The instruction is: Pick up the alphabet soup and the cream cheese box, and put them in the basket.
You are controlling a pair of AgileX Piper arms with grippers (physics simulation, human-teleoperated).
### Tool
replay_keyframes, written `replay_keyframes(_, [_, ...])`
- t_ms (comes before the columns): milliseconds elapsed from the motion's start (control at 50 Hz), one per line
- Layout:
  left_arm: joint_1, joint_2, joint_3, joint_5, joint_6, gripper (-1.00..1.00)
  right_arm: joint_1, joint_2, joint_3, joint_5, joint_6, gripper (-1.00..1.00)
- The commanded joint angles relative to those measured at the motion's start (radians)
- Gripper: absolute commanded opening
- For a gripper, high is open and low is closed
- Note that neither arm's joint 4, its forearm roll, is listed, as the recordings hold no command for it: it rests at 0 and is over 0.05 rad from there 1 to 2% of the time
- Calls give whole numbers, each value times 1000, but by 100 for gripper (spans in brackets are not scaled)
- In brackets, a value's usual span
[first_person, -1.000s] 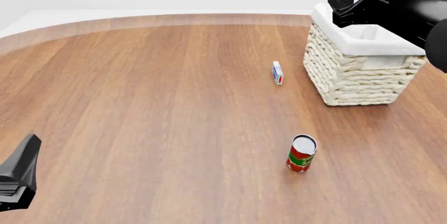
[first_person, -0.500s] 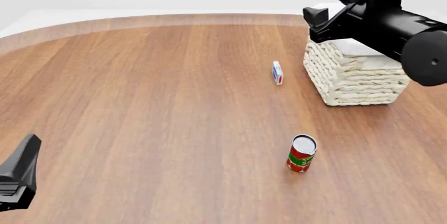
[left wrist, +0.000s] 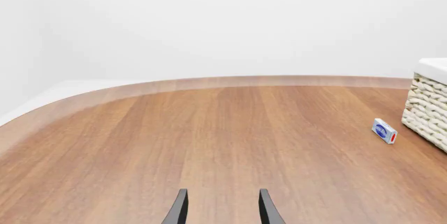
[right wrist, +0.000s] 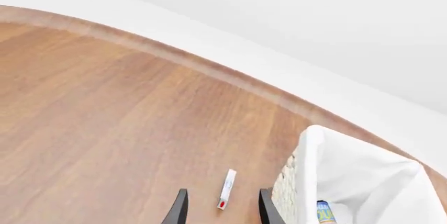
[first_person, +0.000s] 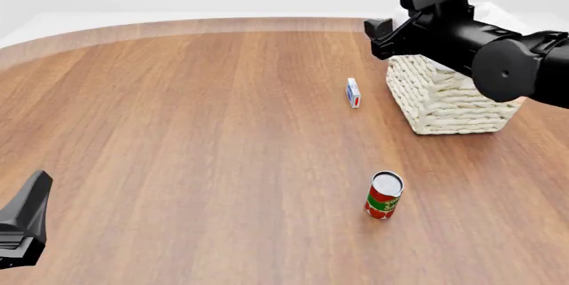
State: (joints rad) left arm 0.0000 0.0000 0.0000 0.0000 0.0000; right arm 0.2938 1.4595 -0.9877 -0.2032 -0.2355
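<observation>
Table layout, seen from the arms' side.
Far right: basket (first_person: 454, 108), alphabet soup (right wrist: 323, 212) inside. Just left of it, apart: cream cheese box (first_person: 353, 92). Nearer, well apart from both: can (first_person: 384, 195), upright on the table (first_person: 178, 132).
</observation>
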Motion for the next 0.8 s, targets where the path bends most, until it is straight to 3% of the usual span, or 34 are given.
replay_keyframes(20, [0, 0, 0, 0, 0, 100, -7, 82, -35, -11, 37, 100])
replay_keyframes(500, [0, 0, 0, 0, 0, 100, -47, 278, -109, -55, 102, 100])
replay_keyframes(800, [0, 0, 0, 0, 0, 100, -51, 354, -167, -44, 95, 100])
